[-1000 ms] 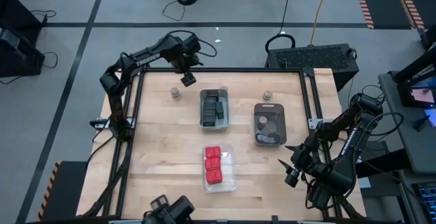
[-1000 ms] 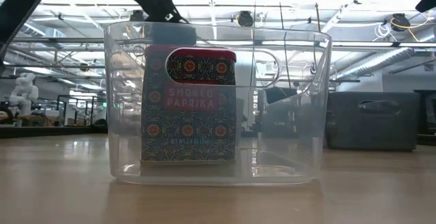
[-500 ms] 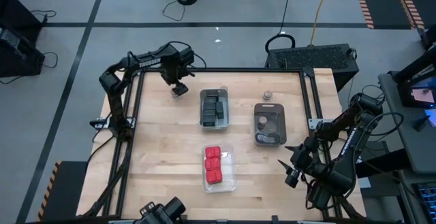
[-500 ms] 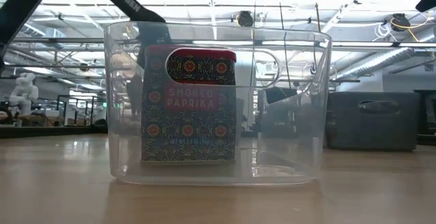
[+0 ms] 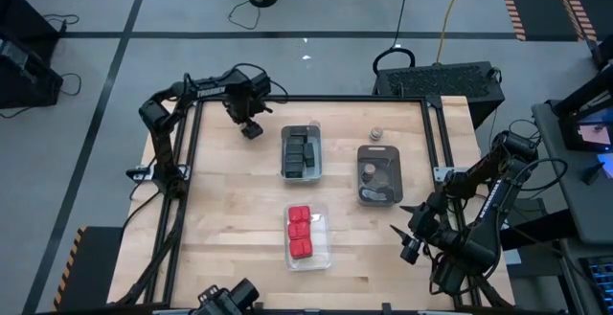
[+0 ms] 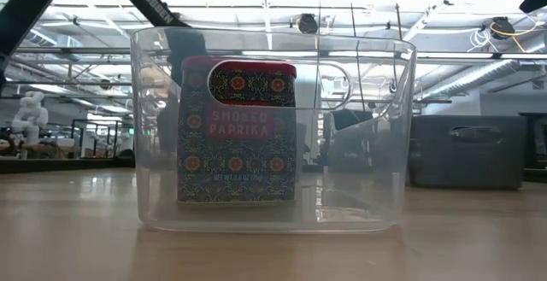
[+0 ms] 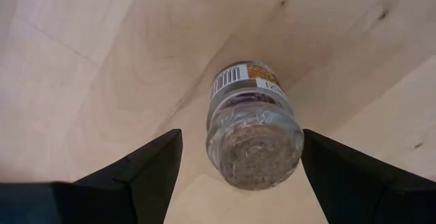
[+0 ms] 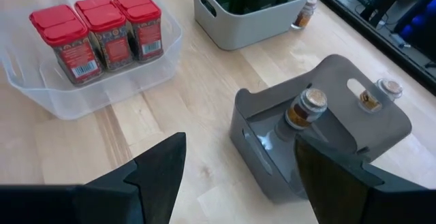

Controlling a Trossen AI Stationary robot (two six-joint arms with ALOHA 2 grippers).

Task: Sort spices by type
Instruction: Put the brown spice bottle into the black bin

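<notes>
From above, the left gripper (image 5: 251,128) hangs over a loose jar near the far left corner of the table (image 5: 230,219), well to the left of the grey tray (image 5: 302,152) that holds the dark blocks. That jar is hidden beneath it here. The right gripper (image 5: 410,221) waits over the table's right side, fingers spread and empty. A second loose jar (image 5: 376,134) stands just beyond the dark tray (image 5: 379,173), and the red tins (image 5: 300,232) fill one side of the clear tray (image 5: 326,248) nearer the front.

At table height, that clear tray (image 6: 273,127), one paprika tin (image 6: 238,131), a dark tray behind and the left arm show; neither gripper is visible.

The left wrist camera shows the jar (image 7: 253,130) upright on the wood, centred between the spread fingers (image 7: 136,176), which are not touching it. A good grasp likely means lowering straight down, closing evenly on the glass body below the cap, then lifting clear before travelling.

The right wrist camera shows the dark tray (image 8: 320,142) with a jar (image 8: 305,108) inside and open wood around it. The grey tray stands between the left gripper and the dark tray, so the carry should probably pass over or behind its rim.
</notes>
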